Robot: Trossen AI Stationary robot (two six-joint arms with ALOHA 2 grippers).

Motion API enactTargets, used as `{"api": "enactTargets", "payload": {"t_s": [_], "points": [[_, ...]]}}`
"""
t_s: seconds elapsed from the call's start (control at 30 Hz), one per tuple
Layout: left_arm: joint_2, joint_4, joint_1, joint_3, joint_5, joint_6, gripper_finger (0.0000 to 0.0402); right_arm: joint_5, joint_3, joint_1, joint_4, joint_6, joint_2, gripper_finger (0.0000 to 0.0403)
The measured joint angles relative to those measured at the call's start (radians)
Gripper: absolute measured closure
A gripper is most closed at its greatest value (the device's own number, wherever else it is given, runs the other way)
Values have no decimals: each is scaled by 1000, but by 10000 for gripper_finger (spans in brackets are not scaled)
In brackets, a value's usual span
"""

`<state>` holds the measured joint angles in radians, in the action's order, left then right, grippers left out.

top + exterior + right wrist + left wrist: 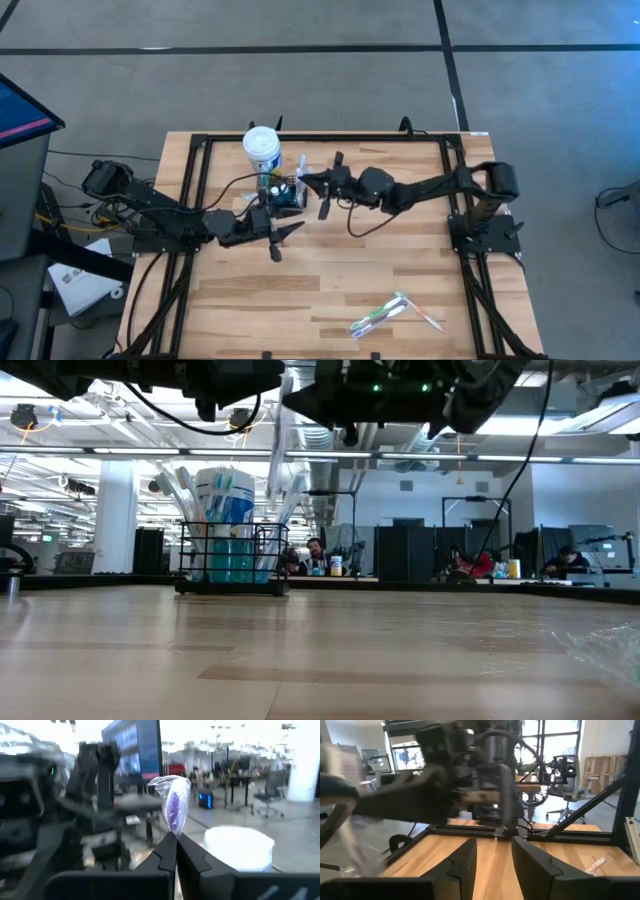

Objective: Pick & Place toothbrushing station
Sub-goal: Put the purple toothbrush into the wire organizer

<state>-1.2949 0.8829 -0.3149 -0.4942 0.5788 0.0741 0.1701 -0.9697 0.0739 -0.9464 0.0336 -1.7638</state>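
Observation:
The black wire caddy (pixel 286 196) stands on the table's far middle, just near of the white blue-labelled tub (pixel 262 148). In the low view the caddy (pixel 232 560) holds several wrapped brushes, with the tub (pixel 224 500) behind it. My right gripper (pixel 306 180) is over the caddy's right side, shut on a plastic-wrapped toothbrush (pixel 173 807) with a purple head. My left gripper (pixel 283 240) is open and empty, just near of the caddy, above the table; it also shows in its wrist view (pixel 493 862). My right gripper pinches the wrapped toothbrush between its two fingertips (pixel 175 845), just below the purple head, which stands out past the fingers. In the low view the brush (pixel 279 445) hangs roughly upright above the caddy, lifted clear of the table.
Several more wrapped toothbrushes (pixel 392 312) lie at the table's near right. A black frame (pixel 320 138) runs round the table's far and side edges. The two arms are close to each other over the caddy.

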Motion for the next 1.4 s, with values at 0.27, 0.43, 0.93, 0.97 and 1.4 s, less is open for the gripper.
{"api": "enactTargets", "payload": {"t_s": [0.27, 0.43, 0.93, 0.97, 1.4], "points": [[0, 1, 0, 0, -7, 0, 284, -30, -2, 48, -65, 23, -44, 403], [0, 4, 0, 0, -7, 0, 284, -41, -3, 62, -66, 19, -43, 403], [0, 17, 0, 0, -7, 0, 284, -69, -8, 97, -120, 19, -100, 403], [0, 17, 0, 0, -7, 0, 284, -69, -17, 99, -133, 19, -115, 403], [0, 16, 0, 0, -7, 0, 284, -118, -64, 120, -127, 31, -189, 403]]}}
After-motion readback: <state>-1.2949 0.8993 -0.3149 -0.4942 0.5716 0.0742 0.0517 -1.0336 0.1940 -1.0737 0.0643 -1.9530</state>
